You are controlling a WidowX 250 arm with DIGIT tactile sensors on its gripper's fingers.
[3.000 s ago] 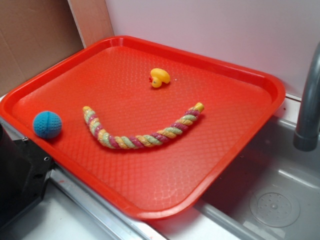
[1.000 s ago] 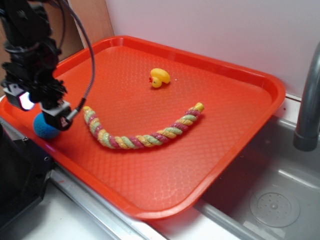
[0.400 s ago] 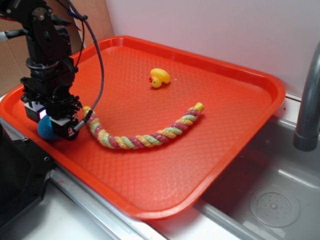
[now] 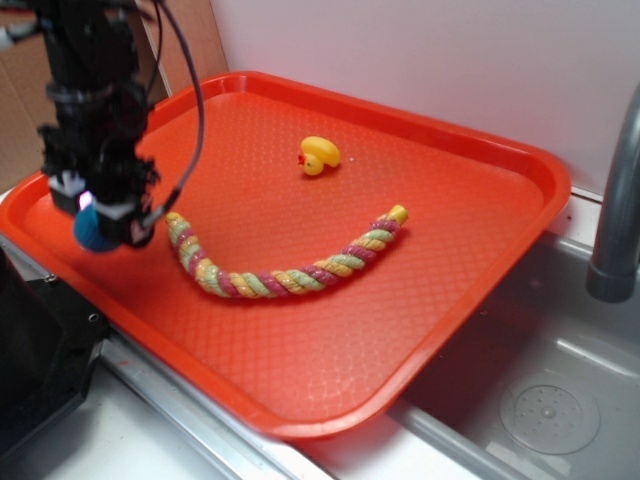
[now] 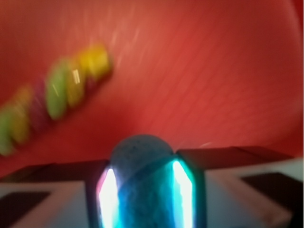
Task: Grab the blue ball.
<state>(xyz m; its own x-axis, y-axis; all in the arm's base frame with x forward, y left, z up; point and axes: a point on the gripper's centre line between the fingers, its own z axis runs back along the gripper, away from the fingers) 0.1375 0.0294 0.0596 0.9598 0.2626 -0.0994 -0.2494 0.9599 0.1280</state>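
At the left of the exterior view, the black tool (image 4: 100, 215) is seen clamped on the blue ball (image 4: 92, 233), whose round teal body shows only partly below and to the left of the fingers. In the wrist view the ball (image 5: 142, 185) is pressed between the two dark pads (image 5: 97, 190), its knitted, pebbled surface lit by bright glare on both sides. The ball is held near the left edge of the red tray (image 4: 480, 250), a shallow plastic tray with rounded corners and a fine diamond-textured floor. A twisted rope toy (image 4: 280, 270) of yellow, green and pink strands is curved across the tray's middle, its left end close beside the tool. A smooth yellow rubber duck (image 4: 319, 155) is set farther up, well apart from the ball.
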